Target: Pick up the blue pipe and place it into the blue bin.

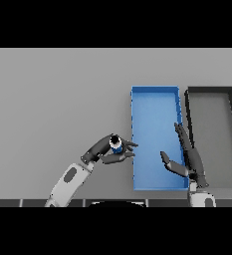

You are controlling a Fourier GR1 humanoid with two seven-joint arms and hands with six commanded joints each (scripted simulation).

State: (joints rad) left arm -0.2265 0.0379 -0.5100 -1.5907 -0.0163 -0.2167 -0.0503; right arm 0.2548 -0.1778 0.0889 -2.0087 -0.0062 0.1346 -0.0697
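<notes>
Left robot hand [109,151] at frame centre, fingers curled round the blue pipe [116,146], just left of the blue bin [155,94], dark bin [209,90] beside it at right, right robot hand [186,158] open over the blue bin's lower right, grey bench [53,99]

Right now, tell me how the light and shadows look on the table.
Head view: even, flat light on the table, no glare; only a faint shadow under the left robot hand holding the pipe; bin interior evenly lit; right robot hand unshadowed.
</notes>
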